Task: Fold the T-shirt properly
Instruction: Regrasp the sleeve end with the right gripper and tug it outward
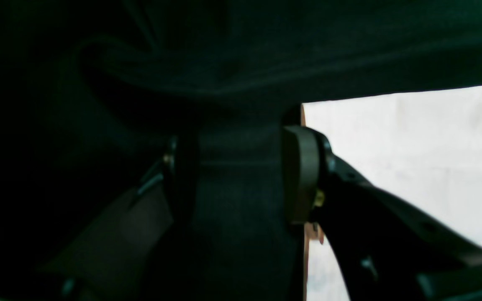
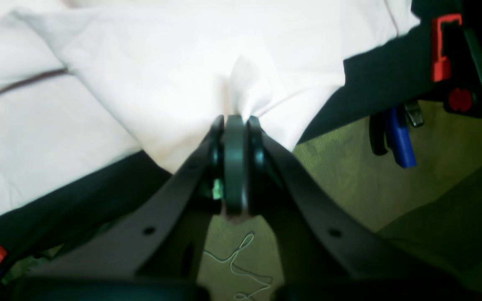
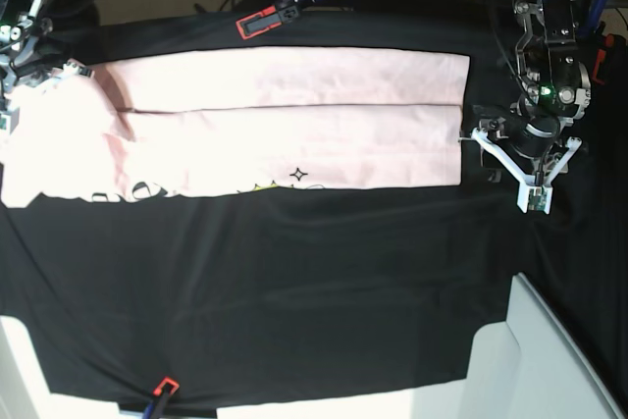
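Note:
The pale pink T-shirt (image 3: 285,130) lies folded lengthwise across the far part of the black table cloth (image 3: 294,282), with black lettering (image 3: 147,188) showing along its near edge. My right gripper (image 2: 237,119) is shut on a pinch of the shirt's fabric (image 2: 249,88) at the table's edge; in the base view it is at the far left (image 3: 71,72). My left gripper (image 1: 241,175) stands open with dark cloth between its pads, the pale shirt (image 1: 412,159) just to its right. In the base view it is at the shirt's right edge (image 3: 473,134).
A red and black clamp (image 3: 260,22) holds the cloth at the back, another clamp (image 3: 162,390) at the front edge. A red clamp (image 2: 442,46) and a blue-handled one (image 2: 398,138) show near my right gripper. A white object (image 3: 549,360) stands at the front right.

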`<state>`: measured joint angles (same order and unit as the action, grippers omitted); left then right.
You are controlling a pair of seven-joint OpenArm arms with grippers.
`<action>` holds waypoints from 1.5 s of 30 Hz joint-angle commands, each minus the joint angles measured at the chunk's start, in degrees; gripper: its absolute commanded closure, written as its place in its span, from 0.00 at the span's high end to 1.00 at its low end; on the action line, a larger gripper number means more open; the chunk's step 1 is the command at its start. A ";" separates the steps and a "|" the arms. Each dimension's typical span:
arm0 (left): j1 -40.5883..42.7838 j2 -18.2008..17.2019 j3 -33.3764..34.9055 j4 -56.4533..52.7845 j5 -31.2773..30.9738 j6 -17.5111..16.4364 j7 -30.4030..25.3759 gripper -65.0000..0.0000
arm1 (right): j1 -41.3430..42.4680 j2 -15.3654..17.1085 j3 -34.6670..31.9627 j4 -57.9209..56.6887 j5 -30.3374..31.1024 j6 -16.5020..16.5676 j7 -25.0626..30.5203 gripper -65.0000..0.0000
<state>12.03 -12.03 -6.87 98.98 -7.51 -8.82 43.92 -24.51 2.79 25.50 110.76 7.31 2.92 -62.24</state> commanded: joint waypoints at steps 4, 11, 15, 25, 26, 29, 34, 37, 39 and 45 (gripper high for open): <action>-1.00 -0.67 -0.20 0.05 0.08 0.42 -1.15 0.48 | -0.50 0.42 0.22 1.11 -0.32 -0.32 1.36 0.00; -1.00 -0.67 -0.20 -0.91 0.08 0.42 -1.15 0.48 | -0.41 0.33 -0.05 0.84 -0.32 -0.41 1.62 0.00; -1.00 -0.67 -0.20 -1.00 0.08 0.42 -1.15 0.48 | 1.96 0.51 -0.22 0.76 -0.32 -0.41 1.36 0.00; -0.74 -0.67 -0.55 -1.09 0.08 0.42 -1.15 0.48 | 6.09 1.74 -7.17 -0.56 -0.41 -0.50 1.09 0.00; -0.65 -0.67 -0.55 -1.09 0.08 0.42 -1.15 0.48 | 6.62 1.74 -7.78 -1.35 -0.41 -0.50 1.45 0.00; -0.56 -0.67 -0.73 -1.00 0.08 0.42 -1.15 0.48 | 8.38 1.74 -8.31 -3.55 -0.41 -0.41 1.71 0.00; -0.47 -0.67 -0.73 -0.83 0.08 0.42 -1.15 0.48 | 12.86 2.09 -9.45 -10.06 -0.15 0.03 4.35 0.00; -0.47 -0.67 -0.82 -0.83 0.08 0.42 -1.15 0.48 | 14.36 1.65 -9.45 -14.01 0.03 0.12 4.70 0.00; -0.47 -0.67 -0.82 -1.00 0.08 0.42 -1.15 0.48 | 15.15 0.33 -9.36 -15.51 0.03 0.82 5.84 0.00; -0.74 -0.67 -0.82 -1.18 0.08 0.42 -1.15 0.48 | 14.62 -0.63 -11.12 -12.25 -0.06 4.16 6.19 0.04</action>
<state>11.88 -12.08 -7.51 96.88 -7.51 -8.80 43.88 -10.44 1.72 14.52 97.17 6.85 6.79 -57.01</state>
